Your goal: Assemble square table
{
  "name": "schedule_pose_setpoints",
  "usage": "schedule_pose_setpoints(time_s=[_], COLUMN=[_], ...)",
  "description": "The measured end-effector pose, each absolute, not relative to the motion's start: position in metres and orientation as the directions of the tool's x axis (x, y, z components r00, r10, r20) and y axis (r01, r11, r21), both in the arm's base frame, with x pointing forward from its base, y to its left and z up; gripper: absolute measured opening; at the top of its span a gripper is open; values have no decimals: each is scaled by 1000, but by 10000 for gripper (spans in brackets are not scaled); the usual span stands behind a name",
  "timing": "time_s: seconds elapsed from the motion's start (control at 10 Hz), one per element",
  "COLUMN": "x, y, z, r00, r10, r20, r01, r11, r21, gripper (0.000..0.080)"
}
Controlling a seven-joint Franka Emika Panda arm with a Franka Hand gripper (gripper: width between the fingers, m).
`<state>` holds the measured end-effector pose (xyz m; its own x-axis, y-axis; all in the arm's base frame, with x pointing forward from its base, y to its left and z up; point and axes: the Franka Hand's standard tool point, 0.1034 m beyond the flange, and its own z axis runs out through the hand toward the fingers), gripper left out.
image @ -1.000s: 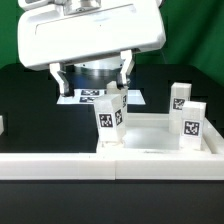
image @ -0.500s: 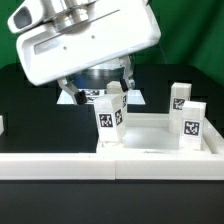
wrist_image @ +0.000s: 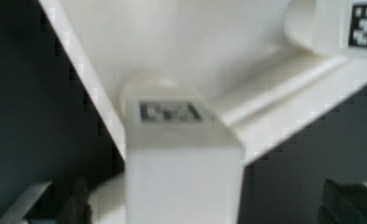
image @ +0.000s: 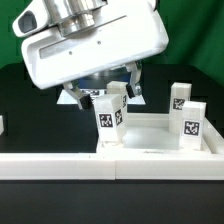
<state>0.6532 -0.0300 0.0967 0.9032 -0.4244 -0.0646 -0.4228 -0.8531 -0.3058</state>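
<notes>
The white square tabletop (image: 150,137) lies with its raised rim up behind the front rail. One white tagged leg (image: 110,118) stands upright at the tabletop's corner on the exterior view's left. A second leg (image: 192,122) stands at the right corner, and a third (image: 179,97) stands behind it. My gripper (image: 103,94) is open and straddles the top of the left leg, with a gap on each side. In the wrist view the leg (wrist_image: 180,150) rises between the dark fingers (wrist_image: 55,200), with the tabletop rim (wrist_image: 215,60) beyond it.
The long white rail (image: 110,166) runs across the front. The marker board (image: 92,98) lies on the black table behind the left leg. A small white part (image: 2,125) shows at the exterior view's left edge.
The hand has tilted and turned above the left leg, and its fingers have come down a little around the leg's top. The leg and tabletop have not moved.
</notes>
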Motion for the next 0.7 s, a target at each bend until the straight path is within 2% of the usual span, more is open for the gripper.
schedule_pose_setpoints(time_s=[0.1, 0.3, 0.7], x=[652, 652, 652], y=[-27, -27, -27], z=[95, 81, 82], r00=[886, 883, 883], r10=[-448, -451, -451], r20=[-122, -129, -129], r01=[-463, -468, -469], r11=[-836, -835, -834], r21=[-295, -290, -292], gripper=[649, 649, 649])
